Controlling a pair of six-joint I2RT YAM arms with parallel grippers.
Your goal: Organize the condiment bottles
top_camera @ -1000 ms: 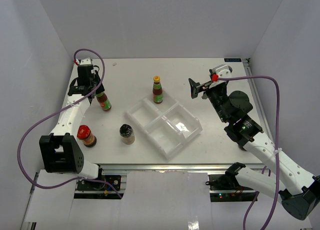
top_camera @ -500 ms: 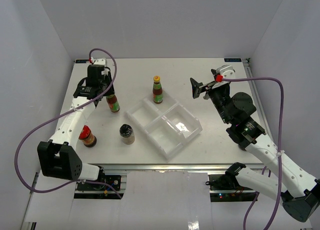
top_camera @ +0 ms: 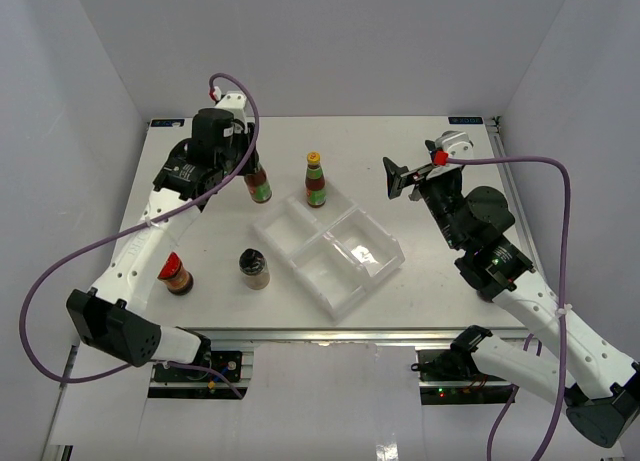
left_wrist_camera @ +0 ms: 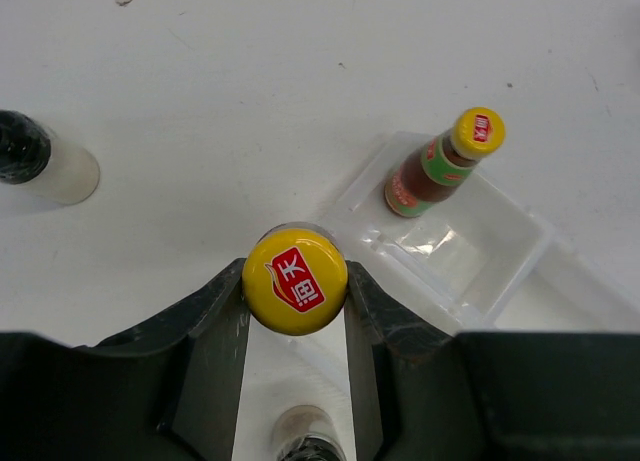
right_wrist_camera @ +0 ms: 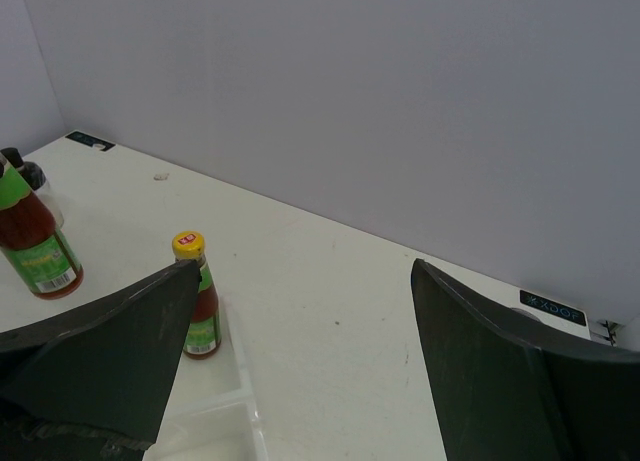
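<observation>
Across the white worktop [top_camera: 430, 271], a clear tray [top_camera: 345, 281] sat at centre, with one yellow-capped sauce bottle [top_camera: 316, 181] upright in its far compartment. Left pincer [left_wrist_camera: 295, 286] clamped a second sauce bottle [top_camera: 260, 188] by the neck, near the tray's far-left corner. Right pincer [top_camera: 403, 177] gaped wide and empty, raised at far right.

Left hand [left_wrist_camera: 295, 283] clamped, outstretched; right hand [right_wrist_camera: 300, 321] spread wide (seemingly raised).
</observation>
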